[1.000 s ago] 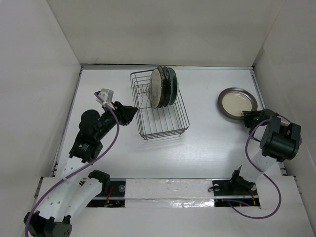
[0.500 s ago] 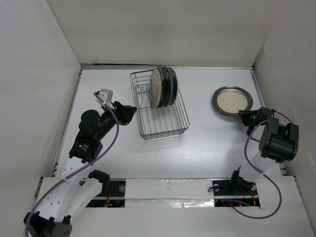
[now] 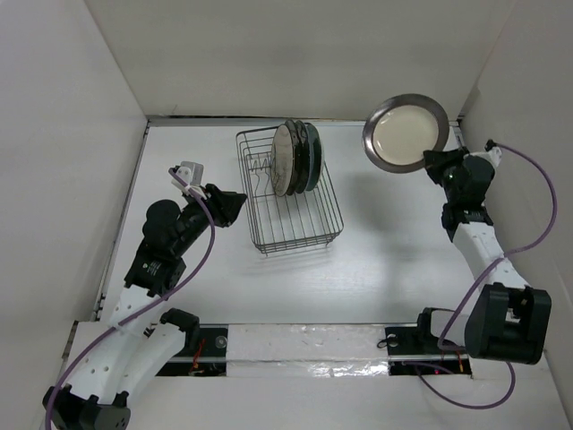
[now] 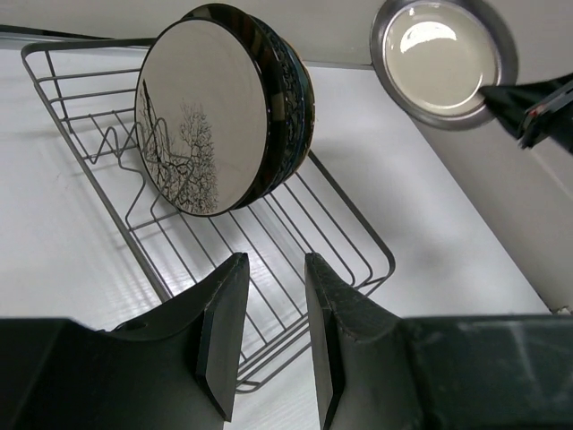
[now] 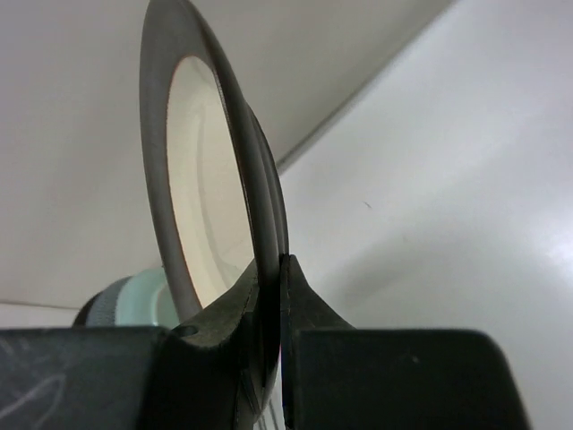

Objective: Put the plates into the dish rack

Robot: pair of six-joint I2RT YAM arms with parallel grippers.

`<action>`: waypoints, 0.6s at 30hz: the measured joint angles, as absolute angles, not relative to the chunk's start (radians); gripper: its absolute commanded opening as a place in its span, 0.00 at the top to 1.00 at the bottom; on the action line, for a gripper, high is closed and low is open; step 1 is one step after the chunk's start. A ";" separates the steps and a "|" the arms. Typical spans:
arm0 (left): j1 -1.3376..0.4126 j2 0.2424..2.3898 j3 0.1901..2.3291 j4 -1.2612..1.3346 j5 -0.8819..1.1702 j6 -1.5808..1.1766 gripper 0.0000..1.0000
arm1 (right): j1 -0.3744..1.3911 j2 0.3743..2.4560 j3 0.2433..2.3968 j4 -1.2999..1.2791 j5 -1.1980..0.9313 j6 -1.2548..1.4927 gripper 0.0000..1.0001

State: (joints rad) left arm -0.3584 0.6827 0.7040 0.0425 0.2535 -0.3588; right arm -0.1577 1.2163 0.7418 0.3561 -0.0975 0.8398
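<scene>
The dark grey wire dish rack (image 3: 309, 219) (image 4: 345, 237) sits mid-table. Plates (image 3: 294, 158) (image 4: 201, 112) stand on edge side by side at its far end, a cream one in front. My right gripper (image 3: 431, 161) (image 5: 273, 269) is shut on the near rim of a grey-brown rimmed beige plate (image 3: 405, 133) (image 5: 201, 197) (image 4: 443, 55), holding it up off the table, to the right of the rack near the back wall. My left gripper (image 3: 238, 204) (image 4: 275, 269) hangs open at the rack's left side, nothing between its fingers.
White walls close in the table at the back and on both sides. The right arm's purple cable (image 3: 543, 193) loops near the right wall. A pale green rounded shape (image 5: 134, 300) shows low behind the held plate in the right wrist view.
The right gripper closed on the beige plate's rim, then lifted it off the table at the right and carried it toward the back. The left arm stayed still.
</scene>
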 measured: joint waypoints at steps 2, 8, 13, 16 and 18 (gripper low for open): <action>-0.358 0.682 0.704 0.041 0.253 -0.359 0.72 | -0.099 1.203 0.833 0.287 -0.049 0.786 1.00; -0.358 0.674 0.704 0.039 0.248 -0.359 0.66 | 0.171 1.259 1.179 0.051 0.121 0.603 1.00; -0.358 0.653 0.706 0.033 0.222 -0.356 0.53 | 0.390 1.370 1.427 -0.040 0.268 0.479 1.00; -0.358 0.636 0.714 0.024 0.200 -0.356 0.51 | 0.490 1.442 1.544 -0.101 0.358 0.413 1.00; -0.358 0.625 0.722 0.025 0.190 -0.356 0.51 | 0.549 1.502 1.625 -0.148 0.423 0.376 1.00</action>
State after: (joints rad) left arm -0.3584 0.6254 0.7219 0.0246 0.1898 -0.3561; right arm 0.5491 1.5024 1.6253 -0.1478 0.4232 0.3763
